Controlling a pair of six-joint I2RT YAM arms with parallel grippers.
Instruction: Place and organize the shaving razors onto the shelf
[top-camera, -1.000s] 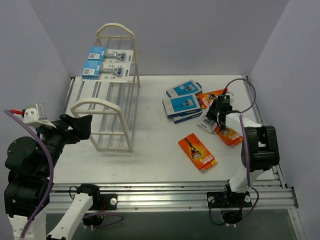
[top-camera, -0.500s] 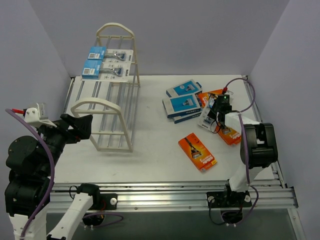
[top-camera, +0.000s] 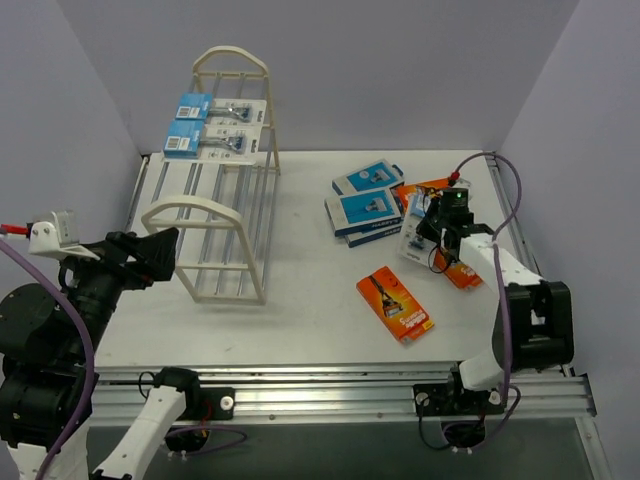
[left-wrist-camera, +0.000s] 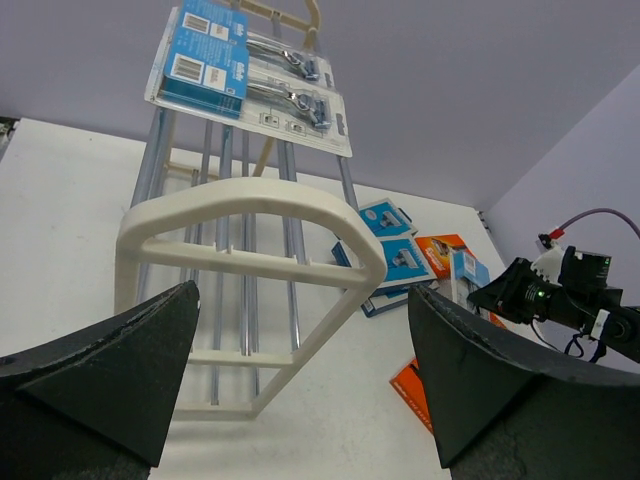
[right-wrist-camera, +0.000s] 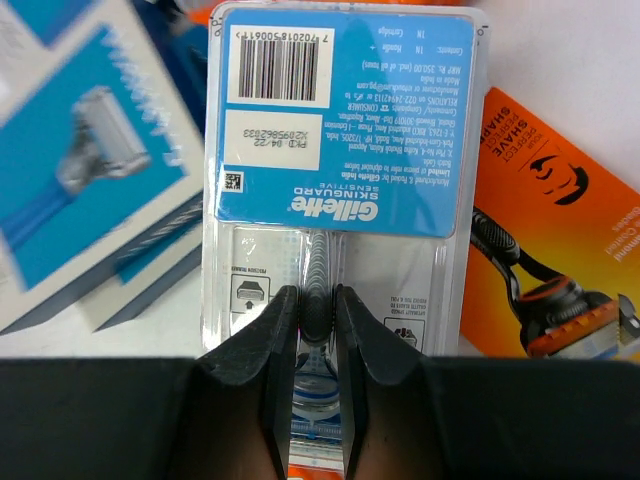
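The right gripper (right-wrist-camera: 315, 310) is pinched narrow on a card (right-wrist-camera: 345, 150), gripping the raised clear ridge over the razor handle. One matte-black finger (right-wrist-camera: 270, 370) presses each side of the ridge. The card's lower end is hidden behind the fingers but for a strip between them. It is a flat blister pack with a glossy clear shell, white backing and a blue header. The barcode and print on the header read upside down from the wrist.

From above, the right gripper (top-camera: 437, 222) covers much of the card (top-camera: 412, 240), so I cannot tell whether it is lifted or lying on the pile. Just right of it is an orange box (right-wrist-camera: 560, 250) of glossy cardboard, cut off at the frame edge. To its left are the blue boxes (right-wrist-camera: 80, 170), blurred and also cropped. In the top view they (top-camera: 365, 210) lie overlapped just right of the middle of the white table (top-camera: 300, 290). A lone box (top-camera: 395, 303), also orange, lies apart from them, nearer the arms.

The left gripper (left-wrist-camera: 300, 400) stands wide with nothing between its fingers (left-wrist-camera: 110, 370), which are blunt, black and cropped at the bottom. It hangs just before the shelf (left-wrist-camera: 250, 200), a cream rack with arched end frames and thin shiny rods. Two cards (left-wrist-camera: 245, 75) lie side by side on the top tier at its far end.
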